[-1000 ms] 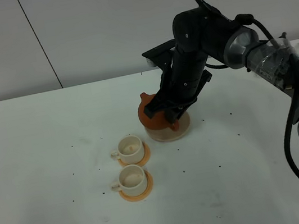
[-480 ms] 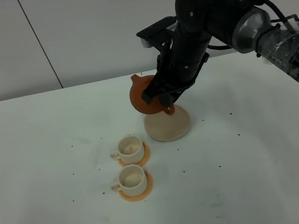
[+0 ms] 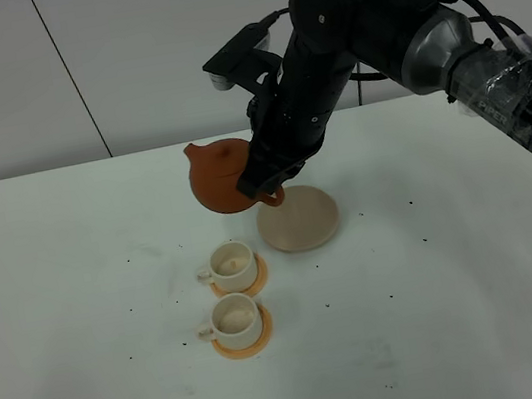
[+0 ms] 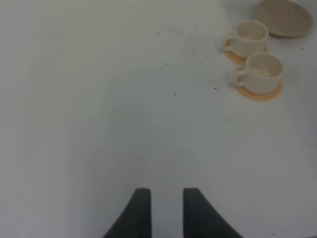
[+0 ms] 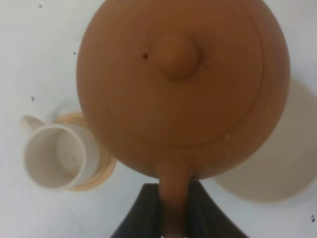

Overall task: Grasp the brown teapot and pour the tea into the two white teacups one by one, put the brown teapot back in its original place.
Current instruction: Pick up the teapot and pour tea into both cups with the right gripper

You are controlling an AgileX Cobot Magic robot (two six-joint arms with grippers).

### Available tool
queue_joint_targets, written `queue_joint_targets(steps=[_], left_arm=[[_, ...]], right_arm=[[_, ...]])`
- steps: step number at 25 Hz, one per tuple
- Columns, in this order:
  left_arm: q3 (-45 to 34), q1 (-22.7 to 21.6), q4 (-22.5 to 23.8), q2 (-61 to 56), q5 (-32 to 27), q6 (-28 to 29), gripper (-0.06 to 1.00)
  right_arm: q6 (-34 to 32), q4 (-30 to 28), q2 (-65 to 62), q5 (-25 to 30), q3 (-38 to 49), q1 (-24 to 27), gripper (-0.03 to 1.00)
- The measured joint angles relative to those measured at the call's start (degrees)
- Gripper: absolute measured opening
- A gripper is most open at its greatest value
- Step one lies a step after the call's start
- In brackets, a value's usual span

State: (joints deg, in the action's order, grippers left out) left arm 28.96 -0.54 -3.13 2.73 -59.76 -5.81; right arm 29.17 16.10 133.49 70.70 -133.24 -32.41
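The brown teapot hangs in the air to the left of the cream trivet, the original place, which lies bare. Its spout points left and it sits above and behind the far white teacup. My right gripper is shut on the teapot's loop handle; in the right wrist view the lid faces the camera and one teacup shows below. The near teacup stands in front of the far one. My left gripper hovers over bare table, slightly open, holding nothing.
Each cup stands on a small orange coaster. Dark specks dot the white table. The right arm arches over the table's back right. A grey wall rises behind the table.
My right gripper has lifted the teapot off the trivet and carried it up and to the left, toward the cups. The cups and left gripper have not moved.
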Motion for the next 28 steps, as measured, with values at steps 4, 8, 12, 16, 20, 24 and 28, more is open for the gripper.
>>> queue_joint_targets(steps=[4,8,12,16,20,24,28], left_arm=[[0.0,0.0,0.0,0.0,0.0,0.0,0.23],[0.0,0.0,0.0,0.0,0.0,0.0,0.23],[0.0,0.0,0.0,0.0,0.0,0.0,0.23],[0.0,0.0,0.0,0.0,0.0,0.0,0.23],[0.0,0.0,0.0,0.0,0.0,0.0,0.23],[0.0,0.0,0.0,0.0,0.0,0.0,0.23],[0.0,0.0,0.0,0.0,0.0,0.0,0.23]], right_arm=[[2.5,-0.8,-0.9,0.0,0.0,-1.2,0.10],[5.2,-1.9,-1.4,0.0,0.0,-2.7,0.10],[8.7,-2.3,-1.5,0.1,0.0,-3.9,0.10],[11.6,-2.3,-1.5,0.1,0.0,-3.9,0.10],[15.3,-2.7,-1.5,0.0,0.3,-3.9,0.10],[18.9,-2.8,-2.2,-0.1,4.5,-3.9,0.10],[22.1,-3.4,-2.3,0.0,8.4,-3.9,0.10]])
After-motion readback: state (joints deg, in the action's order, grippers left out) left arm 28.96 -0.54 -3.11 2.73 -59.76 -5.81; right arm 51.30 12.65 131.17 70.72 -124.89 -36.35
